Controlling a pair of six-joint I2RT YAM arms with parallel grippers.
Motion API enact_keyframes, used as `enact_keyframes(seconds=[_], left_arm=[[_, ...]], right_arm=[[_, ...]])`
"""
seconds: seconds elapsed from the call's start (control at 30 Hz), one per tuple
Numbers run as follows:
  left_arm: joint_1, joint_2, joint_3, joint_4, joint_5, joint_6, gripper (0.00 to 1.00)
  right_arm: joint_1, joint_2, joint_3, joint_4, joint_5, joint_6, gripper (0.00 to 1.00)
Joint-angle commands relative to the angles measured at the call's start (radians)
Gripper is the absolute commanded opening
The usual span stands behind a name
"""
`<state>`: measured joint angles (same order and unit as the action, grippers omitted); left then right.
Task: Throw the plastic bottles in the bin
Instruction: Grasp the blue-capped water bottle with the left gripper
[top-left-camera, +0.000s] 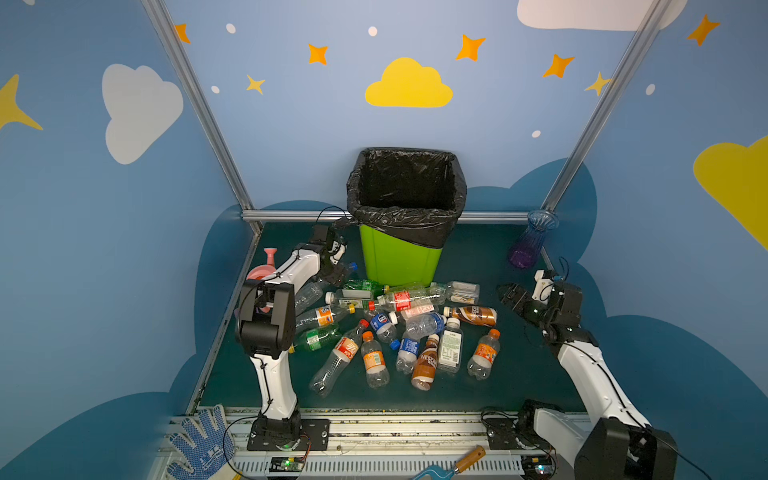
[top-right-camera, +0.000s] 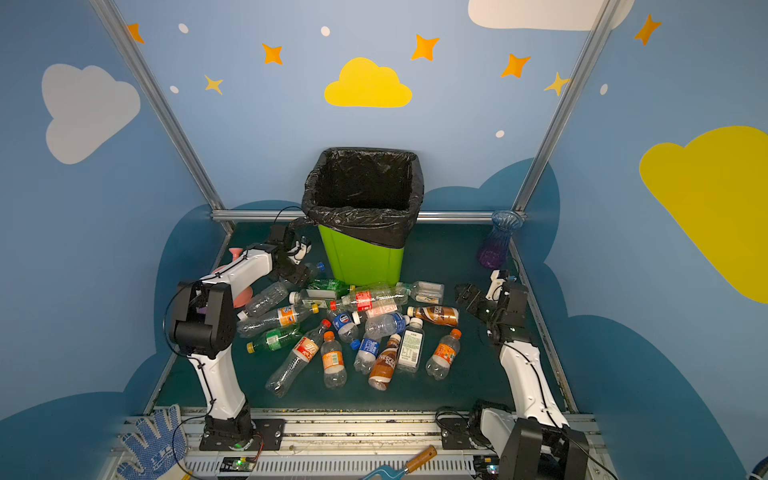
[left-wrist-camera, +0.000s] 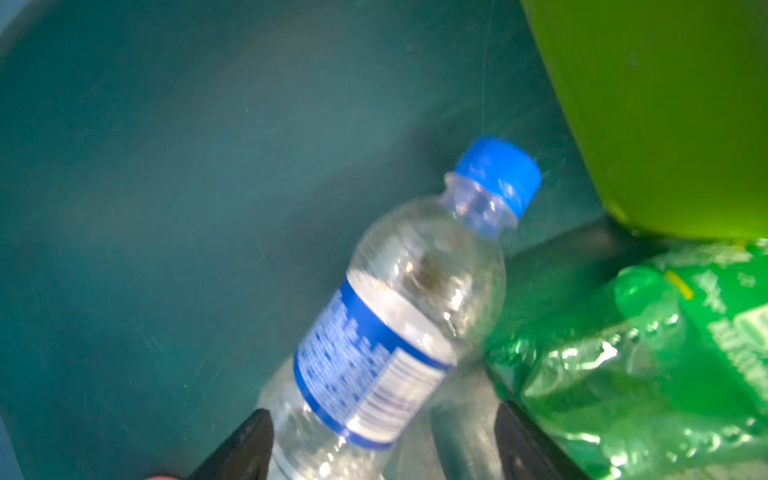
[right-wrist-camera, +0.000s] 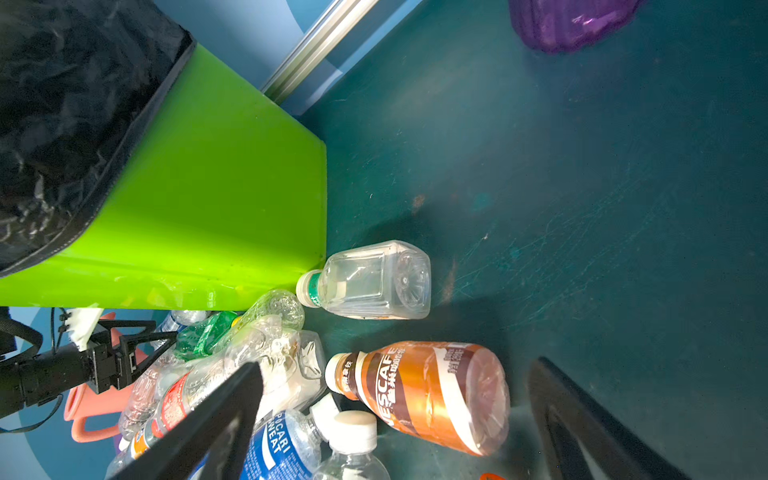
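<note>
Left claw (left-wrist-camera: 382, 415) open, jaws straddling the blue-capped bottle (left-wrist-camera: 399, 316) lying on the table (left-wrist-camera: 166, 208); squeeze at the label, not the neck. Green bottle (left-wrist-camera: 623, 374) sits just outside one jaw, so don't snag it; Bin (left-wrist-camera: 665, 104) just past the cap, lift high over its rim. Right claw (right-wrist-camera: 397, 365) open above the brown bottle (right-wrist-camera: 424, 395).

Legible labels: "NESCAFE" on the brown coffee bottle (top-left-camera: 426, 362); "POCARI SWEAT" on the blue-labelled clear bottle (right-wrist-camera: 272, 446). Other print is illegible.
</note>
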<state>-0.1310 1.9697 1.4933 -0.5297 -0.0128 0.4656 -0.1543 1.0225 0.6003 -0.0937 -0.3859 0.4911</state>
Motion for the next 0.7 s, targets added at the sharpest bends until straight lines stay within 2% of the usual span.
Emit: enact_keyframes(seconds=[0.0, 0.2, 0.4, 0.53, 0.67], left_arm=[[0.007, 0.039, 0.047, -0.027, -0.001, 0.01, 0.79], [0.023, 0.086, 0.086, -0.029, -0.026, -0.025, 0.71], [0.037, 0.102, 0.113, -0.032, -0.012, -0.05, 0.72], [0.047, 0.122, 0.145, -0.038, -0.016, -0.084, 0.68], [0.056, 0.172, 0.211, -0.088, -0.084, -0.119, 0.61]], right_arm=[[-0.019, -0.016, -0.01, -0.016, -0.021, 0.007, 0.98], [-0.037, -0.025, -0.019, -0.037, -0.029, 0.011, 0.98], [-0.056, -0.039, -0.025, -0.058, -0.03, -0.002, 0.98], [-0.066, -0.039, -0.028, -0.063, -0.036, 0.0, 0.98], [-0.075, -0.039, -0.03, -0.069, -0.045, -0.003, 0.98]])
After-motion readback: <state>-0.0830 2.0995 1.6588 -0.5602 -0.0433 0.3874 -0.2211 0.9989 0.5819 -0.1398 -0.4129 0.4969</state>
